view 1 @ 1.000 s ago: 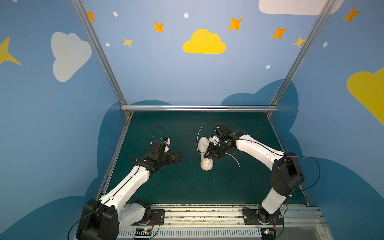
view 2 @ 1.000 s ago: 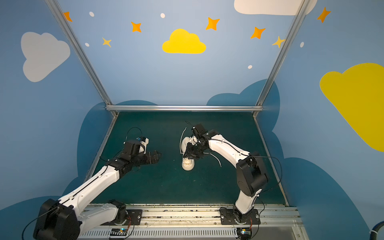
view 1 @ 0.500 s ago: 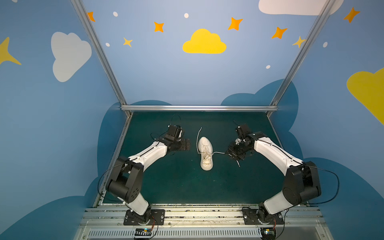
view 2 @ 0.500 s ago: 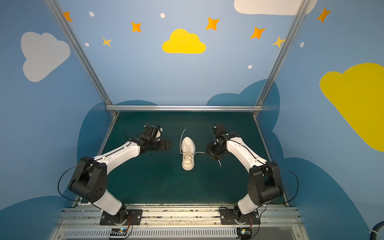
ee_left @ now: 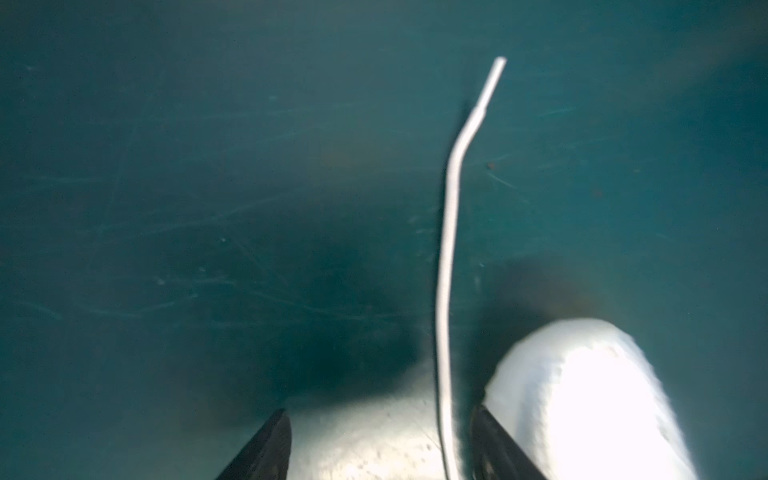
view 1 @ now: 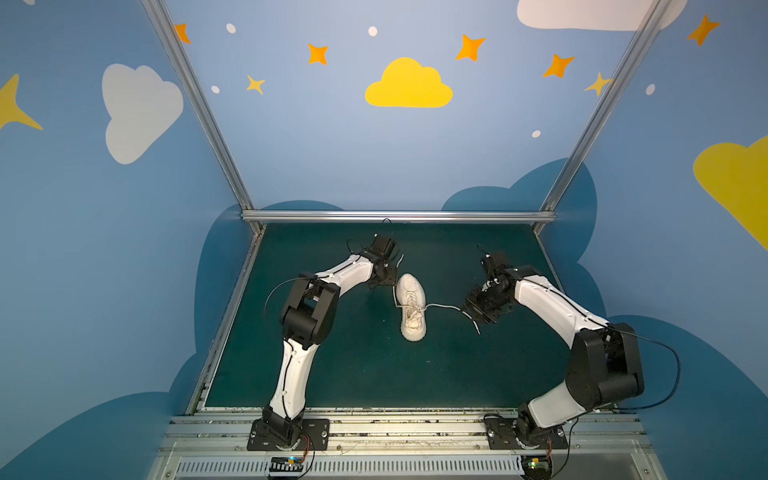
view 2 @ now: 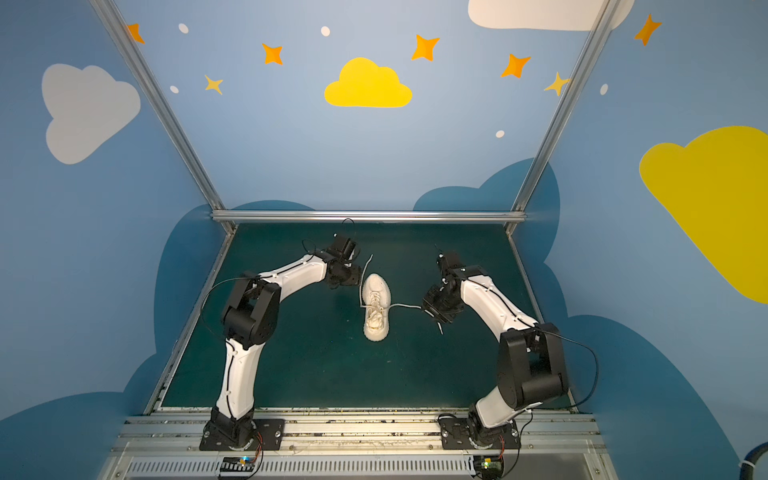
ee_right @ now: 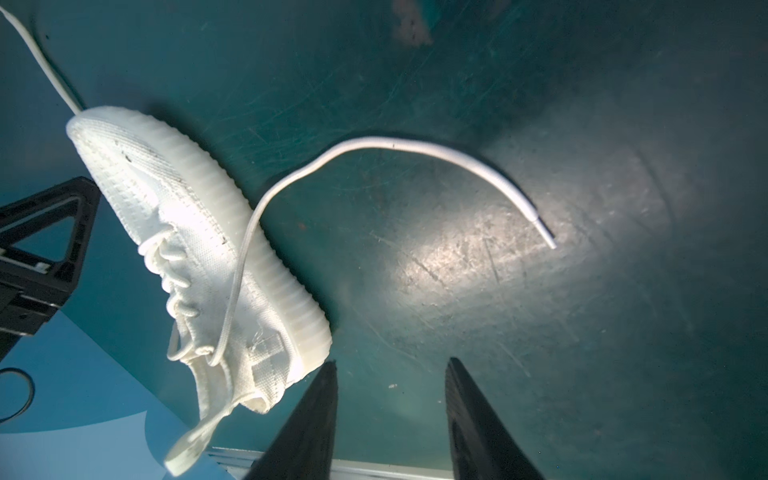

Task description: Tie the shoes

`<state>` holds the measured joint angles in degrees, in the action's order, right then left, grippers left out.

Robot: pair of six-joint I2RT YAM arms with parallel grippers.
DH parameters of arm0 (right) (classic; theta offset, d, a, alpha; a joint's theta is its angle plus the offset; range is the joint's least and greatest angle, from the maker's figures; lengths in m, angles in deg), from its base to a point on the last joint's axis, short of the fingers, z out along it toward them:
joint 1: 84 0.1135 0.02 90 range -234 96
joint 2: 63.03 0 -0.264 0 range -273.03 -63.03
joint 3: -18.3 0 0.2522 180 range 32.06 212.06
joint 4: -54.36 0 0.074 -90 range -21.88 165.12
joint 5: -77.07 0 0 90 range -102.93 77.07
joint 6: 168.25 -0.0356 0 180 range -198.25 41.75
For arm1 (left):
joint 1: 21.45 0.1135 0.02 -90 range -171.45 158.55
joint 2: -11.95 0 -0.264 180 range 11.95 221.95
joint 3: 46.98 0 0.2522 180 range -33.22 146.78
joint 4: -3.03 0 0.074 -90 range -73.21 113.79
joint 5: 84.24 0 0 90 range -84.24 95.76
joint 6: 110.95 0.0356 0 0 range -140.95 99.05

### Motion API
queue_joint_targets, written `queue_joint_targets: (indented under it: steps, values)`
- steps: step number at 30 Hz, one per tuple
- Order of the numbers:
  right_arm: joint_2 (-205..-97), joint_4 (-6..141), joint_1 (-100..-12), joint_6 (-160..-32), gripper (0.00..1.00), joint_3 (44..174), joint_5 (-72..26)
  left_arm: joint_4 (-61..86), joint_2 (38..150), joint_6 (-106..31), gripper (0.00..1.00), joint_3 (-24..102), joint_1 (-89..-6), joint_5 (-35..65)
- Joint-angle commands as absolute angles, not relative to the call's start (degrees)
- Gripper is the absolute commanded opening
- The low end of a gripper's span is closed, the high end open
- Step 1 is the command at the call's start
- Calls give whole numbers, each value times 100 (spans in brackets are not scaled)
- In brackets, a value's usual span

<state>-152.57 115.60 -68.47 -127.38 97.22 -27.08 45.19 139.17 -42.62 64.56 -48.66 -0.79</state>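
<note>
Left claw (ee_left: 380, 451): released. Its jaws stand parted low over the bench (ee_left: 208, 166). The left lace (ee_left: 446, 249) runs between its fingers (ee_left: 266, 449), closer to the finger on the shoe's side, and no pinch on it shows.
Right claw (ee_right: 390, 424): released. Its jaws stand parted with only bare bench between the fingers (ee_right: 478, 428), and it grasps nothing.
Shoe (view 1: 411, 307): an off-white knit shoe with a ribbed sole, standing on its sole mid-bench between the two claws. The toe points to the back wall and the heel toward the arm bases.
Shoe to left claw: in both top views the claw sits just beside the toe, on its left.
Shoe to right claw: the claw is off the shoe's right flank, near but apart from it.
Left lace: loose. It runs along the shoe's left side and its tip lies past the toe.
Right lace (ee_right: 415, 145): loose. It leaves the eyelets, drapes over the sole and curves across the bench. In the right wrist view its tip lies free ahead of the fingers.
</note>
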Motion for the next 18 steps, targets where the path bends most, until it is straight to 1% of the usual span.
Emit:
queue_joint_targets:
  steps: [1,5,13,18]
  values:
    - [-15343,11663,-6970,-12539,43,9639,-2788,5019,14103,-4111,64,6866,-4948,-495]
    - [-15365,11616,-7080,-12432,43,9605,-2942,5226,14419,-3976,61,7298,-5018,-732]
    - [-15491,11571,-7239,-12256,42,9646,-3137,5176,14797,-3876,60,7713,-5055,-540]
    - [-15408,11628,-7357,-12191,42,9671,-3119,5760,15238,-3838,50,8360,-5050,-744]
